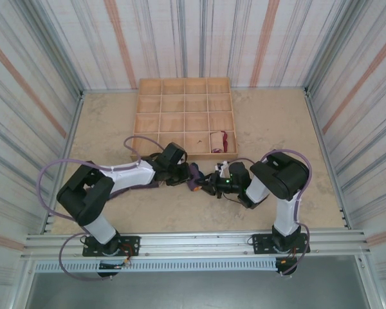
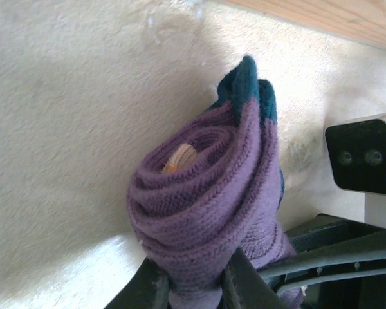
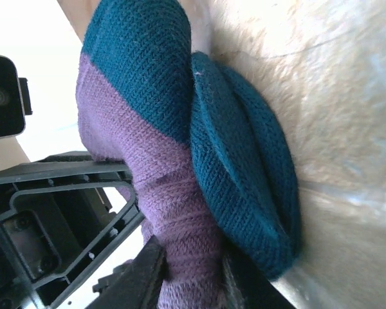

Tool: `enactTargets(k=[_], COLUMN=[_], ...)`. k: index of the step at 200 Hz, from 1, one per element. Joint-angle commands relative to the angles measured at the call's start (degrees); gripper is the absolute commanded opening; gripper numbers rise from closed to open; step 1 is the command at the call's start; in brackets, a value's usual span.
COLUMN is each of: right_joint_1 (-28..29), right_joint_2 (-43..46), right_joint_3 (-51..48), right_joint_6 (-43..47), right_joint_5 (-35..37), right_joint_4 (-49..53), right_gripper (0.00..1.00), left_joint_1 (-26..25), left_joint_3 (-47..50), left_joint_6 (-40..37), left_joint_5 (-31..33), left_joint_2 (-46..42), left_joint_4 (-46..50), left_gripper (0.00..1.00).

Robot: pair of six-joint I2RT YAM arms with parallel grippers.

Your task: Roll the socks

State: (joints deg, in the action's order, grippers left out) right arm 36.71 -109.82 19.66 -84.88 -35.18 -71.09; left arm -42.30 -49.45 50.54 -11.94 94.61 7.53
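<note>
On the beige counter [image 1: 109, 122], left fingers [image 2: 152, 287] and right fingers [image 3: 136, 280] both pinch one rolled purple teal-toed knit sock [image 2: 206, 193].

The same build is being repeated on both sides. The left arm [image 1: 93, 193] and the right arm [image 1: 280, 177] are each being shown as bulky black joint housings joined by white links. A lilac cable [image 1: 48, 170] is being looped wide off the left arm, and a matching right cable [image 1: 303, 206] is being run down the right one. Black base plates [image 1: 109, 246] are being seen at the foot of each, and a green light [image 1: 226, 182] is being shown at the right wrist.

Up close, the left gripper [image 2: 192, 286] is being seen with matte black fingers [image 2: 148, 290], beside a black camera block [image 2: 362, 156] with two small round holes, on a silver mount. The right gripper [image 3: 190, 283] is being shown in the same black, next to a black open frame [image 3: 58, 219] dotted with small screws.
</note>
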Motion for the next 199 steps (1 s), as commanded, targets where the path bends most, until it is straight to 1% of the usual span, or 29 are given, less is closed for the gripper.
enactTargets(k=[1, 12, 25, 36, 42, 53, 57, 71, 87, 104, 143, 175, 199], right_joint_1=[-0.3, -0.2, -0.1, 0.0, 0.1, 0.1, 0.1, 0.0, -0.2, -0.3, -0.1, 0.2, 0.2], right_joint_2=[1.1, 5.9, 12.3, 18.3, 21.3, 26.6, 28.2, 32.7, 33.9, 31.8, 24.1, 20.2, 17.6], right_joint_3=[-3.3, -2.4, -0.6, 1.8, 3.3, 5.9, 6.8, 9.7, 12.9, 15.6, 19.4, 21.0, 20.7], right_joint_6=[0.1, 3.2, 7.6, 11.8, 14.1, 17.2, 19.8, 23.8, 28.0, 32.4, 39.3, 40.5, 40.4], right_joint_5=[2.9, 4.1, 6.4, 9.2, 11.1, 14.4, 15.3, 18.1, 20.5, 20.9, 19.0, 17.8, 16.8], right_joint_4=[22.6, 30.0, 41.9, 52.8, 58.9, 68.0, 70.5, 78.2, 83.9, 85.6, 80.3, 77.0, 74.7], right_gripper=[0.31, 0.38, 0.43, 0.49, 0.53, 0.60, 0.62, 0.70, 0.75, 0.76, 0.73, 0.72, 0.68], left_joint_1=[-0.9, -0.9, -0.9, -0.9, -0.9, -1.0, -1.0, -1.1, -1.1, -1.3, -2.2, -2.6, -3.2], left_joint_3=[-2.9, -4.6, -6.5, -7.8, -8.4, -9.3, -9.6, -10.5, -10.9, -11.1, -11.8, -13.0, -14.0], left_joint_6=[-4.1, -6.0, -7.8, -9.3, -10.2, -11.3, -11.7, -12.5, -13.1, -13.3, -13.4, -13.0, -13.0], left_joint_5=[1.6, 1.5, 1.6, 1.5, 1.4, 1.2, 1.2, 1.2, 0.8, 0.5, 0.0, -0.6, -0.7], left_joint_2=[3.4, 4.1, 5.0, 5.7, 6.0, 6.6, 6.7, 7.2, 7.5, 7.8, 9.1, 10.6, 11.6], left_joint_4=[8.3, 10.5, 13.0, 14.6, 15.2, 15.9, 16.1, 17.0, 16.8, 16.6, 15.5, 15.2, 15.3], left_gripper=[0.07, 0.07, 0.07, 0.07, 0.07, 0.07, 0.07, 0.07, 0.07, 0.07, 0.06, 0.06, 0.06])
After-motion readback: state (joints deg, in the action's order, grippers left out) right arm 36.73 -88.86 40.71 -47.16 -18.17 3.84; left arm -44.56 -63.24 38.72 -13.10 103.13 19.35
